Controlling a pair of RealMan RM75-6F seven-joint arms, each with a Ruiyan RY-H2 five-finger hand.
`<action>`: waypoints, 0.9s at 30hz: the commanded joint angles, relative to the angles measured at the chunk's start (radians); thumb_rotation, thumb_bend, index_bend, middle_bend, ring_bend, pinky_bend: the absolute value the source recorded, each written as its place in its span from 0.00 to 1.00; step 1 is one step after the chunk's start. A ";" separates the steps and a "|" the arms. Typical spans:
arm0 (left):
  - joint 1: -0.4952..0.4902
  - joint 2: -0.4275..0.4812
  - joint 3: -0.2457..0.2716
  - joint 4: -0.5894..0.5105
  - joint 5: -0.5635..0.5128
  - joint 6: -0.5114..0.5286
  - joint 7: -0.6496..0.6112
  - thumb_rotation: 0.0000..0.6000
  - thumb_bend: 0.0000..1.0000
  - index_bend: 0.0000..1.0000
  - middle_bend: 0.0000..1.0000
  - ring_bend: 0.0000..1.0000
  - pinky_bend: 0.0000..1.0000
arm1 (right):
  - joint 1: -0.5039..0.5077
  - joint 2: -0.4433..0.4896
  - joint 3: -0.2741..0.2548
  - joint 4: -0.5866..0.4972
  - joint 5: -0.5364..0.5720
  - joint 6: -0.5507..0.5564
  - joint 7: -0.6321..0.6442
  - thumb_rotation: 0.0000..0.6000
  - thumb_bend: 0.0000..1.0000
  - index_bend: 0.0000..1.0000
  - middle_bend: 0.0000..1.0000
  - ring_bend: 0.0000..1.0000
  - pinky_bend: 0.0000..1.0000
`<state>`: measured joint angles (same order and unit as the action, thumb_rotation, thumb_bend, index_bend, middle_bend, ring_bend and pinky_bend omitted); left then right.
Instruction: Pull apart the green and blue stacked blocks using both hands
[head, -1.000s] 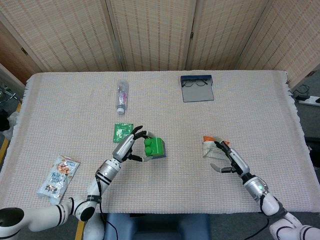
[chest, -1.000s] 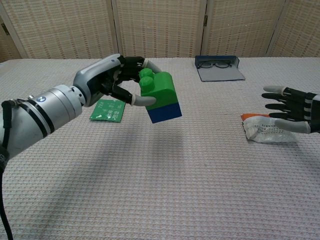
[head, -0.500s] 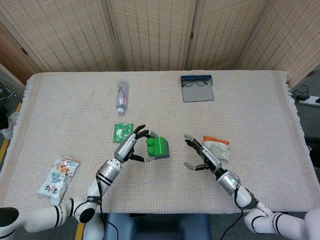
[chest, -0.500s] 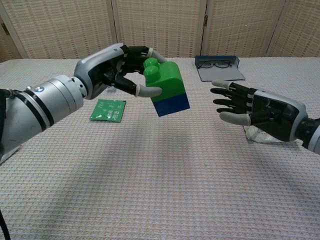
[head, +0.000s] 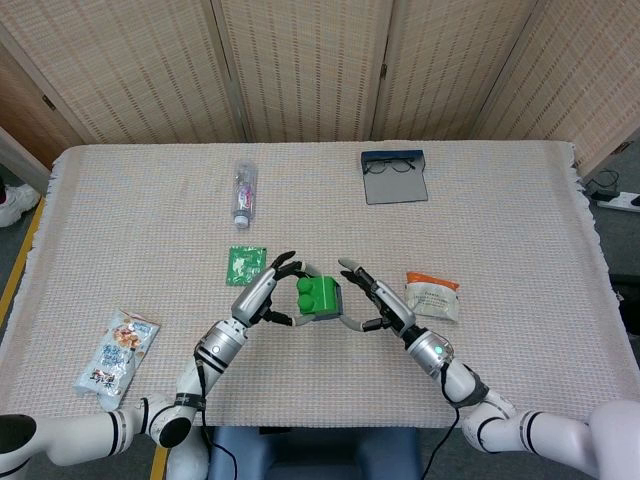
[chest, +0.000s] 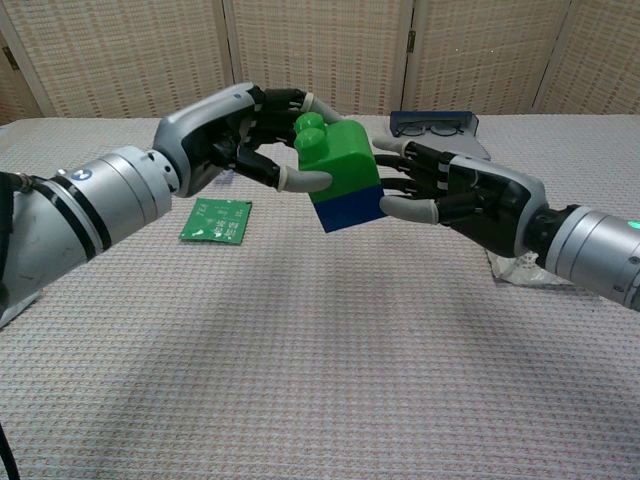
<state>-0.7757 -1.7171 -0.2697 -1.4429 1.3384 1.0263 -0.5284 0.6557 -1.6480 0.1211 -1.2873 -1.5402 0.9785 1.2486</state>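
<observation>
— Above the table's near middle, from the head camera, where were the blocks?
— The green block (head: 320, 293) sat between the left hand (head: 262, 294), which gripped it, and the right hand (head: 385, 308), fingers spread beside it.
— And from the chest camera?
— The green block (chest: 342, 158) stayed stacked on the blue block (chest: 352, 207), held aloft in the left hand (chest: 222, 140); the right hand (chest: 462, 195) had its thumb against the blue block, though I couldn't tell if it gripped.
</observation>
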 joint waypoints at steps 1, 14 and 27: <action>-0.004 0.003 -0.007 -0.003 -0.003 -0.003 0.004 1.00 0.38 0.77 0.85 0.39 0.00 | -0.002 -0.009 -0.017 -0.004 0.000 0.000 -0.015 1.00 0.37 0.00 0.00 0.05 0.00; -0.003 0.018 -0.011 -0.021 -0.008 -0.010 0.006 1.00 0.38 0.77 0.85 0.39 0.00 | 0.007 -0.027 -0.022 -0.011 0.007 0.012 -0.061 1.00 0.37 0.00 0.01 0.06 0.00; -0.002 0.017 -0.004 -0.012 -0.003 -0.017 -0.005 1.00 0.38 0.77 0.85 0.39 0.00 | 0.029 -0.031 -0.008 -0.010 0.032 -0.014 -0.068 1.00 0.37 0.17 0.04 0.07 0.00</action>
<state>-0.7773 -1.7005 -0.2741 -1.4552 1.3351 1.0094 -0.5331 0.6844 -1.6778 0.1121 -1.2983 -1.5088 0.9651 1.1809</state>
